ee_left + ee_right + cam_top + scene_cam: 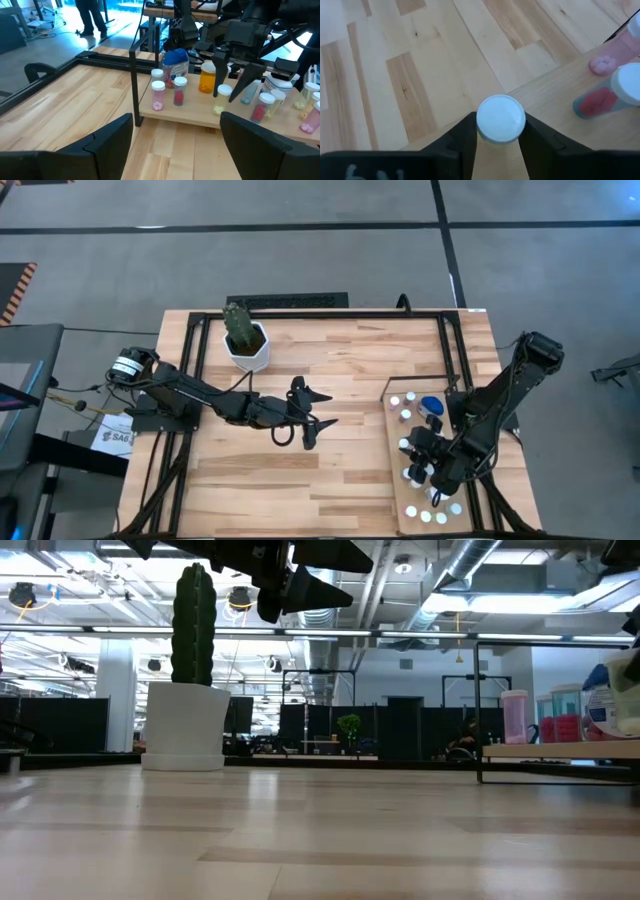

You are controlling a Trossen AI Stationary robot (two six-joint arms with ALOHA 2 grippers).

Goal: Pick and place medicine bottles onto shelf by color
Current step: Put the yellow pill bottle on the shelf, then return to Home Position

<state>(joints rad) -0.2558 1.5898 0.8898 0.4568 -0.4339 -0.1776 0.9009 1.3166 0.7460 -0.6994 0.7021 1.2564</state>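
Observation:
The pale shelf panel (pixel 393 476) lies at the table's right and carries many small white-capped bottles (pixel 407 416). In the left wrist view they show pink, red, orange and blue on the shelf (pixel 190 113). My right gripper (pixel 424 450) hangs over the shelf's left edge, shut on a yellow-green bottle (pixel 220 106) with a white cap. My left gripper (pixel 325 411) is open and empty, raised above mid-table and pointing at the shelf. It also shows at the top of the low view (pixel 300 582). My right gripper pinches the yellow-green bottle between its two fingers (pixel 464 141), one on each side of the white cap (pixel 501 119). The fingers come from above, pointing down. The bottle stands upright near the shelf's edge (pixel 555 95); whether its base rests on the shelf I cannot tell.
A white pot with a cactus (pixel 246 344) stands at the far left of the table. Black frame rails (pixel 200 370) run along the table's sides and back, with an upright post (pixel 134 75) at the shelf's corner. Bare planks (pixel 300 490) lie between the arms.

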